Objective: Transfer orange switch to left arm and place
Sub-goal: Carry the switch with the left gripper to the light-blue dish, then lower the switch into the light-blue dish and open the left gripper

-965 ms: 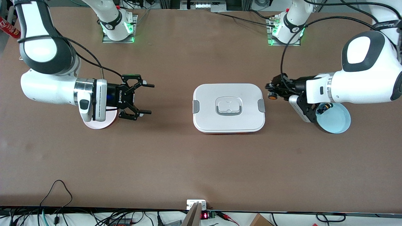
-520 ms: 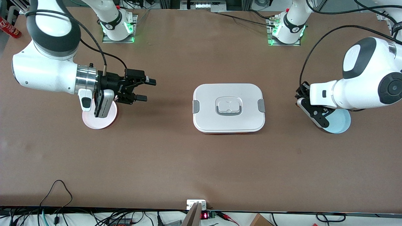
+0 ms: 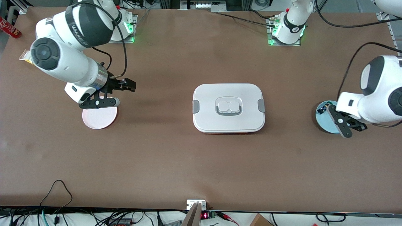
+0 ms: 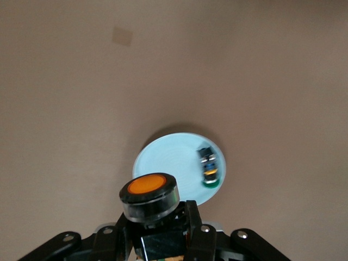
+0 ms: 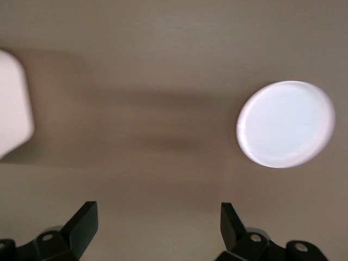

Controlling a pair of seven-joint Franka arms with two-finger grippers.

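Note:
The orange switch (image 4: 149, 193), black with an orange cap, is held in my left gripper (image 4: 157, 220), which is shut on its body. It hangs over the table at the edge of the light blue plate (image 4: 168, 163) (image 3: 325, 121), which lies at the left arm's end. My right gripper (image 3: 125, 85) is open and empty, its fingertips (image 5: 87, 217) wide apart, above the table beside the pink plate (image 3: 99, 116), which also shows in the right wrist view (image 5: 285, 124). The white box (image 3: 228, 108) sits closed at mid-table between both arms.
A small black switch with a green cap (image 4: 207, 169) lies on the blue plate. A red can (image 3: 9, 27) lies at the table corner by the right arm. Cables hang along the table edge nearest the front camera.
Both arms have swung away from the box toward their own table ends and turned their hands downward. The left gripper still holds the orange switch. The right gripper has stayed open.

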